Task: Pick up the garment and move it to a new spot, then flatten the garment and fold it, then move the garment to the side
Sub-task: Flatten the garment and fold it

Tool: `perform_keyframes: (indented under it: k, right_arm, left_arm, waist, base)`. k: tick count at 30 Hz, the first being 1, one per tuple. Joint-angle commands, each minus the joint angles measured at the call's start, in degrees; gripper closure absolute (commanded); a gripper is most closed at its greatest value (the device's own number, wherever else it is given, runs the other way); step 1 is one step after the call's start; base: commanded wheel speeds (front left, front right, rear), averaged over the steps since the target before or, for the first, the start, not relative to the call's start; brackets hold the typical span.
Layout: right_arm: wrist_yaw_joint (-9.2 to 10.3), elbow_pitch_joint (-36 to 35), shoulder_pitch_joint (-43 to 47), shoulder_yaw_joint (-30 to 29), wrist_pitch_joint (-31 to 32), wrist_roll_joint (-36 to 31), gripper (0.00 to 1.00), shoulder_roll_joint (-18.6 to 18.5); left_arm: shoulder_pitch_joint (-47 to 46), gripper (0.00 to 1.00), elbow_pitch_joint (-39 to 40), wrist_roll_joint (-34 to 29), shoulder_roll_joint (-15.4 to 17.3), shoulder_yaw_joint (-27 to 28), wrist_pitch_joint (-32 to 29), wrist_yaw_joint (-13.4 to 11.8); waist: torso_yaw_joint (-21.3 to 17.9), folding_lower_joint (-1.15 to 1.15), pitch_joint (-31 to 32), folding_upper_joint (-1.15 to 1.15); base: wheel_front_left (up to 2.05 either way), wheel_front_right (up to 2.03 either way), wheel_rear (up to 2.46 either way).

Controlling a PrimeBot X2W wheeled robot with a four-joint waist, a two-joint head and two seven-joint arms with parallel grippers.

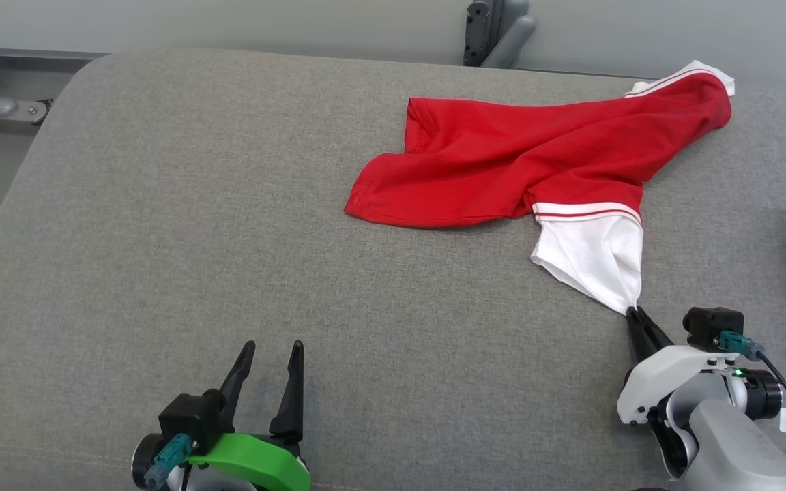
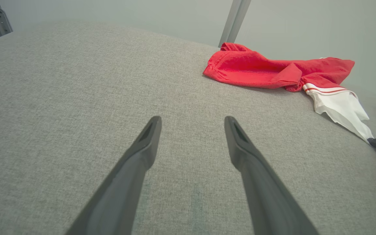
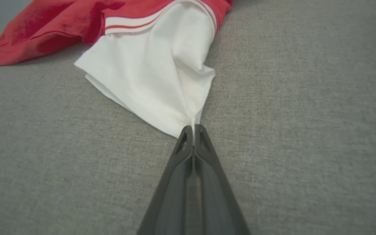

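At lower left, the left gripper (image 1: 273, 345) hovers over bare grey upholstery (image 1: 161, 239), fingers apart, holding nothing. Right of centre, toward the far edge, the garment (image 1: 536, 160) lies crumpled, its red body bunched, neither flattened nor folded. At lower right, the right gripper (image 1: 634, 312) is clamped tight on the tip of the white sleeve (image 1: 594, 252), cloth drawn taut to it. Assessment: the flattening is under way; folding and setting aside remain.

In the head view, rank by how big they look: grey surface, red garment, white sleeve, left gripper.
Grey surface
Red garment
White sleeve and left gripper: about alike; the gripper is nearer the camera
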State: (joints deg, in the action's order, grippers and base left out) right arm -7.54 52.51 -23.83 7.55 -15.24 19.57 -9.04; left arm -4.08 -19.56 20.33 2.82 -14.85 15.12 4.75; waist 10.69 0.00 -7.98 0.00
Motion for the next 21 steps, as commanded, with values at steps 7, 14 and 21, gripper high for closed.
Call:
perform_keyframes:
  k: [7,14,21]
  right_arm:
    - [0.11,-5.6,4.8,-1.0,0.1,-0.3,1.0,-2.1]
    - [0.11,-11.7,11.6,-1.1,0.1,-1.2,1.0,-3.3]
    - [0.1,-16.3,14.2,-3.9,0.1,-2.9,0.0,-3.6]
  left_arm:
    - [1.7,0.0,-0.4,0.2,0.2,0.6,0.0,0.4]
    - [2.4,0.0,-0.6,1.0,0.2,0.8,0.0,0.5]
    - [-0.6,0.0,-1.5,1.5,0.2,1.0,0.0,-0.5]
  waist:
    - [-3.4,0.0,2.7,0.0]
    - [-7.1,0.0,4.8,0.0]
    - [-10.7,0.0,3.2,0.0]
  base:
    - [0.0,0.0,0.0]
    - [0.0,0.0,0.0]
    - [0.0,0.0,0.0]
